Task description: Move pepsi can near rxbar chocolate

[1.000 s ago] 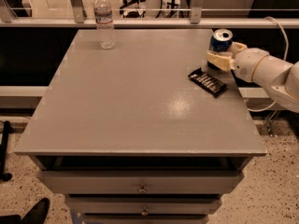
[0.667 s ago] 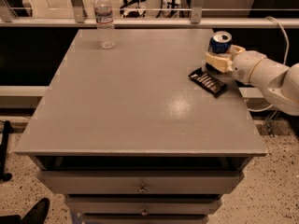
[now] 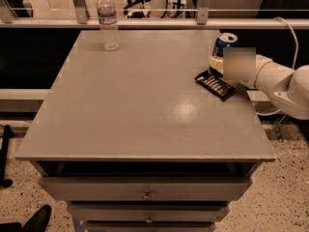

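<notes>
**A:** Where is the gripper point(image 3: 217, 62) now?

**B:** It is low over the counter point(image 3: 135, 105), at the edge where the arm point(image 3: 282, 81) comes in from the side. A part of it is covered, so I cannot tell if it is clamped on something or released.

**A:** And the pepsi can point(image 3: 225, 41)?

**B:** It is between the gripper's fingers. It stands upright with the silver top visible. Its lower part is hidden by the gripper, so they are touching or almost touching, and I cannot say which one.

**A:** What lies next to the gripper?

**B:** The rxbar chocolate point(image 3: 215, 84), just beside it toward the camera. It lies flat, and its long axis runs diagonally, from the far end near the gripper to the near end closer to the counter's side edge.

**A:** So the gripper is around the can, near the bar?

**B:** Yes. The can and the bar are already near each other. I judge that the task is nearly finished. What remains is probably to pull back along the arm's own line. A pull toward the camera could push the bar.

**A:** Anything else?

**B:** A water bottle point(image 3: 108, 21), well apart at the far opposite corner.
</notes>
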Controlling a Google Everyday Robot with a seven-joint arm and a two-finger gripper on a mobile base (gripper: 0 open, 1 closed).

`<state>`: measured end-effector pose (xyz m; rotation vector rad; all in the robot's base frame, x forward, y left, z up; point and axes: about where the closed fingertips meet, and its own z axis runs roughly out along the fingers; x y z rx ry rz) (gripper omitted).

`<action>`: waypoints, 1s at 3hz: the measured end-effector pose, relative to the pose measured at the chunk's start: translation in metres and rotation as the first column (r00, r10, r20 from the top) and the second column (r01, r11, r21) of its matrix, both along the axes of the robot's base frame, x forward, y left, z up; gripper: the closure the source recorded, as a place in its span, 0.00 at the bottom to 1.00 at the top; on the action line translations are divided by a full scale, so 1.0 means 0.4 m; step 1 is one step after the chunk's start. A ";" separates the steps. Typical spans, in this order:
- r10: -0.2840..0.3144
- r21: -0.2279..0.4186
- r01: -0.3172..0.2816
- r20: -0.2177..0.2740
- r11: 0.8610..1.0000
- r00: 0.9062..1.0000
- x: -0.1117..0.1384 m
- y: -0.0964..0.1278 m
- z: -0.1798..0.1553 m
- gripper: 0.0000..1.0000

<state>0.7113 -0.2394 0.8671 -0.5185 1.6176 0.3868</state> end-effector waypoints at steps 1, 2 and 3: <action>0.001 -0.001 -0.001 -0.035 1.000 0.999 -0.023 0.004 0.001 0.00; 0.055 -0.028 -0.054 0.012 0.998 0.998 -0.102 -0.007 0.092 0.00; 0.107 -0.073 -0.101 0.087 0.992 0.990 -0.211 -0.055 0.205 0.00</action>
